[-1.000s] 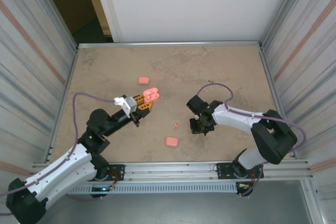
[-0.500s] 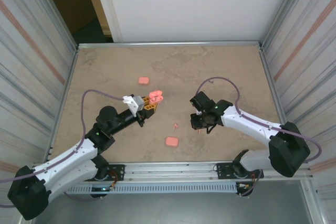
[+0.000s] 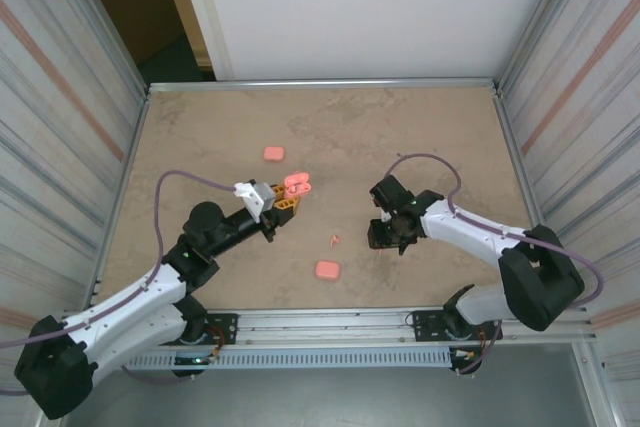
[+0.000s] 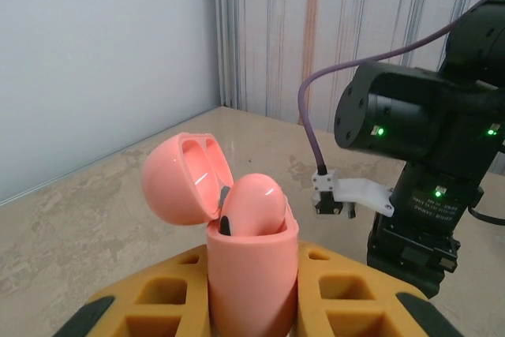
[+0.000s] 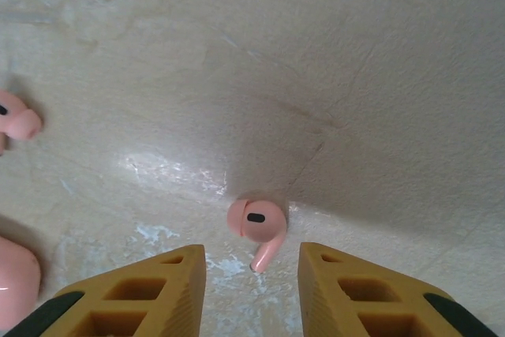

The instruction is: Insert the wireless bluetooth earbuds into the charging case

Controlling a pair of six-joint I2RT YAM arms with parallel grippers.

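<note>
L fingers [image 4: 162, 296] clenched on the open charging case [image 4: 252, 274], held upright, lid tipped back; one earbud [image 4: 254, 204] sits inside. R fingers [image 5: 150, 283] released, low over bench [image 5: 355, 76], 2nd earbud [image 5: 256, 222] lying btwn tips, touching neither. 3rd earbud [image 5: 16, 124] further left, near spare case [image 5: 14, 278].

Overhead looks down — wrist cams close, table [image 3: 420, 127] shared

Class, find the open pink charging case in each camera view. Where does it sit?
Top external: left of centre, the open charging case in the left fingers.
Left wrist: lower centre, the open charging case upright between the fingers, lid tipped back.
Shared landmark: the right arm, right of the case in both.
</note>
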